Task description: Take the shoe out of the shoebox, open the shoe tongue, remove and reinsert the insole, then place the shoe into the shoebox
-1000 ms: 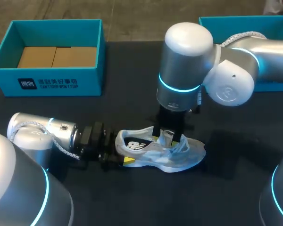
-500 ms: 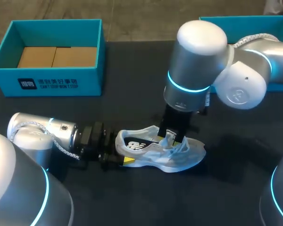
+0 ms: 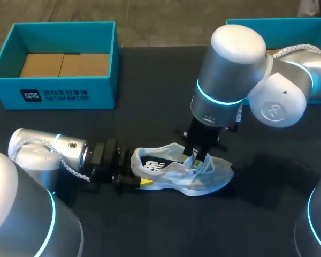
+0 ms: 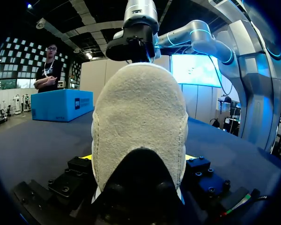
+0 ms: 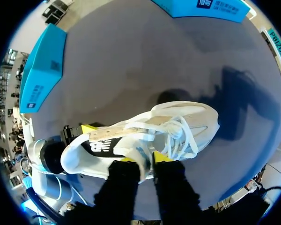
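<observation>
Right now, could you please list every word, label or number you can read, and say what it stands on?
Nothing is legible enough to quote.
The shoebox, front wall: white logo and print, too small.
The shoe, insole: white mark, blurred.
The second box: white print, blurred.

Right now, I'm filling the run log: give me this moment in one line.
shoe: on table, outside shoebox | left gripper: shut on shoe heel | right gripper: shut on tongue
</observation>
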Motion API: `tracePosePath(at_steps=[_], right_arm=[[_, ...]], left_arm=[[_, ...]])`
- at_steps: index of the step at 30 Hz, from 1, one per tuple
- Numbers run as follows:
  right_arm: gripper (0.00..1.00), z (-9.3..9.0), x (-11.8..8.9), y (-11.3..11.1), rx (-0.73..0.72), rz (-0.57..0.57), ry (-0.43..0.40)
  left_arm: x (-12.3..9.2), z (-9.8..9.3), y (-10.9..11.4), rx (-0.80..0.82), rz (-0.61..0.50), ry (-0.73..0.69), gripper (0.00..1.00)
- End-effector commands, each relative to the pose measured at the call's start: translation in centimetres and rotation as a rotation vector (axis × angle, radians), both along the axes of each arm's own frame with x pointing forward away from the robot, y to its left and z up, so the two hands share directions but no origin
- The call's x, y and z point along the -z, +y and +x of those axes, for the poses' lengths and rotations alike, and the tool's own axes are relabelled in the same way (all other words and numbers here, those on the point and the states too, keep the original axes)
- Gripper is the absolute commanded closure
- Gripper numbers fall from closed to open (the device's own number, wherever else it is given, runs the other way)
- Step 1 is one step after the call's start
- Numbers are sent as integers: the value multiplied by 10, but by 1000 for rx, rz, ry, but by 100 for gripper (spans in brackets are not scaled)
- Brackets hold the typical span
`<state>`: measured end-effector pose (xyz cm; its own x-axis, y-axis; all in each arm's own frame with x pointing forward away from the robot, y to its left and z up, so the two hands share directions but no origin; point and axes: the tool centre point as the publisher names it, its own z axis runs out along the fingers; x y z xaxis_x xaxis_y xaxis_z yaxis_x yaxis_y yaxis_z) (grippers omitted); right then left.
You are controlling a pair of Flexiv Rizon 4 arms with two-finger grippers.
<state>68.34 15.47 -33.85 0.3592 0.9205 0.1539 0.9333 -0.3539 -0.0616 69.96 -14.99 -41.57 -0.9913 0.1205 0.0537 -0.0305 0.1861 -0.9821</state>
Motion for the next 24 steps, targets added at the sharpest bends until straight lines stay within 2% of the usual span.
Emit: tracePosePath(at_steps=[1, 4, 12, 16, 24], right_arm=[[100, -8, -8, 1, 114, -10, -4], [100, -11, -14, -3, 105, 9, -14], [100, -13, -21, -35, 10, 229, -54], [100, -13, -19, -48, -16, 277, -55], [100, -8, -19, -59, -156, 361, -71]], left_arm=[[3, -2, -2, 0, 2, 1, 100], [3, -2, -2, 0, 2, 1, 100], [3, -2, -2, 0, 2, 1, 100], [3, -2, -2, 0, 2, 1, 100], [3, -2, -2, 0, 2, 1, 100]])
